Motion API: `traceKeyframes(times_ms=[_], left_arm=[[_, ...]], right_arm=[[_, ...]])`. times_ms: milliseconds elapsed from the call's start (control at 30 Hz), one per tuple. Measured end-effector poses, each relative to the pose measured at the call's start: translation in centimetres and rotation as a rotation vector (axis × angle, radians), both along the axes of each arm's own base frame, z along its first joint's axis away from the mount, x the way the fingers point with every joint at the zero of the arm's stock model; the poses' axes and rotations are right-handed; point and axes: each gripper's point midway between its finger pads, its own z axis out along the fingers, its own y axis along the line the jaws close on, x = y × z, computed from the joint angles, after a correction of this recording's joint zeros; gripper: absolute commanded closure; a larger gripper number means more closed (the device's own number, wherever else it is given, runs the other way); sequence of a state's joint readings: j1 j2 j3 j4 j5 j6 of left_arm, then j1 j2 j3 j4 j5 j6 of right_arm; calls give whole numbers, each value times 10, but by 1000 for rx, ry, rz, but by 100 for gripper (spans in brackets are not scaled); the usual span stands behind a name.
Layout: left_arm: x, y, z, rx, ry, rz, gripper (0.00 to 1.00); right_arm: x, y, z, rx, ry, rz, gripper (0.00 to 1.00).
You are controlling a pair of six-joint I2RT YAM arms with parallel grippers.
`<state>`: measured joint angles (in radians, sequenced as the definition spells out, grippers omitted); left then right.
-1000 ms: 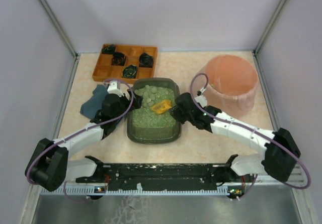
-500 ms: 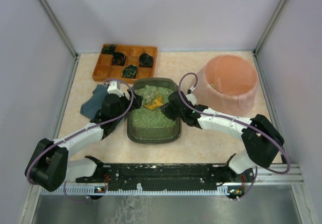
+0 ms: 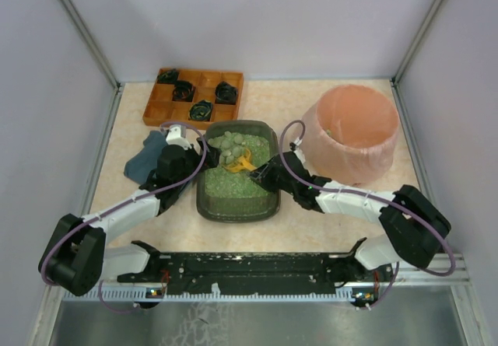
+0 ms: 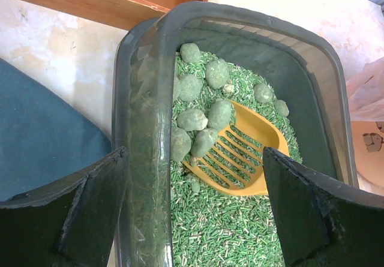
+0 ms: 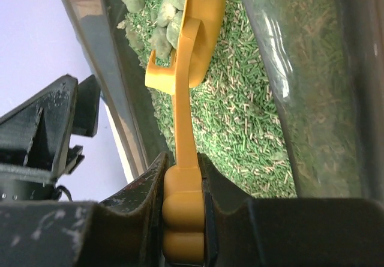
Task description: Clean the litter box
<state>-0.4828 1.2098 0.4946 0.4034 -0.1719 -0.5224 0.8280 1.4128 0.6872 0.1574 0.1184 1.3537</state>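
Litter box (image 4: 240, 14) lies directly below and ahead of both hands. Its left wall runs up between the fingers of your left gripper (image 4: 195, 219), which stands spread wide, straddling that wall with a gap on each side and gripping nothing. Your right gripper (image 5: 183, 174) is pressed tight on the butt of the yellow scoop (image 4: 240, 150). The slotted blade reaches out ahead of its fingertips, down in the green litter (image 4: 240, 237) and touching the pile of clumps (image 4: 204, 108). Judgement: the box is stiff moulded plastic, weighted by its fill and smooth at the rim, so it is likelier to slide than tip. If you steady it, close on the upright wall just under the rim, where the left fingers bracket it. The scoop looks light and rigid, but its handle is thin, and a load at the far end could swivel it in the pinch. Clumps look crumbly, so lift slowly. Around: blue cloth (image 4: 42, 147) just outside the left hand's outer finger, wooden compartment tray (image 3: 156, 117) beyond the left fingertips, pink lined bin (image 3: 350, 158) off the right hand's outer side. The box's right wall stands between blade and bin and must be cleared.
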Motion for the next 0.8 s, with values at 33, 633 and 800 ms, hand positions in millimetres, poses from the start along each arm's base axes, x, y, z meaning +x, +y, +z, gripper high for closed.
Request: traceKeyframes(times_ms=[33,633,800], left_arm=[[0,0,0,0,0,0,5],[0,0,0,0,0,0,5],[0,0,0,0,0,0,5]], right_arm=[[-3,-2,1,3,-10,6,100],[-34,-44,29,69,-192,91,100],[-40,-51,41,102,-245,132,100]])
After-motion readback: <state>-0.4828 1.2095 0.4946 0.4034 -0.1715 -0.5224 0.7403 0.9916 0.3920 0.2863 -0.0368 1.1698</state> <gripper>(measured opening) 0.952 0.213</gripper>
